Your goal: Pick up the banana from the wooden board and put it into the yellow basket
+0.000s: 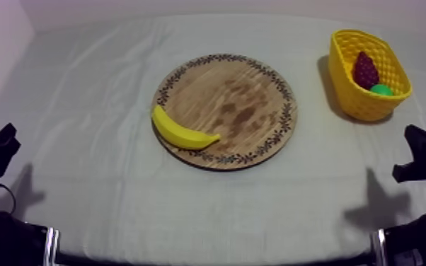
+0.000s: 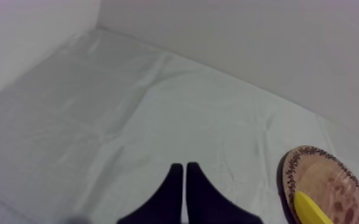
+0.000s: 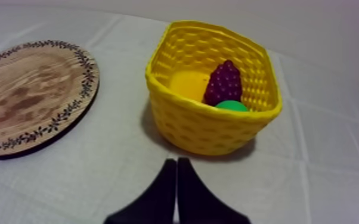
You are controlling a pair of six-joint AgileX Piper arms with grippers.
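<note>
A yellow banana (image 1: 180,131) lies on the left rim of the round wooden board (image 1: 237,99) in the middle of the table. The yellow basket (image 1: 343,67) stands at the back right and holds a bunch of dark grapes (image 1: 365,69) and a green fruit (image 1: 381,90). My left gripper (image 1: 2,141) hovers above the table at the left edge, its fingers (image 2: 176,184) lying together, shut on nothing, with the board (image 2: 328,182) and banana tip (image 2: 310,208) off to its side. My right gripper (image 1: 417,148) hovers above the table at the right, shut (image 3: 177,173), just short of the basket (image 3: 200,128).
Grey-white cloth covers the table, with open room between both grippers and the board. A pale wall runs along the table's far and left sides. In the right wrist view the board (image 3: 33,89) lies beside the basket.
</note>
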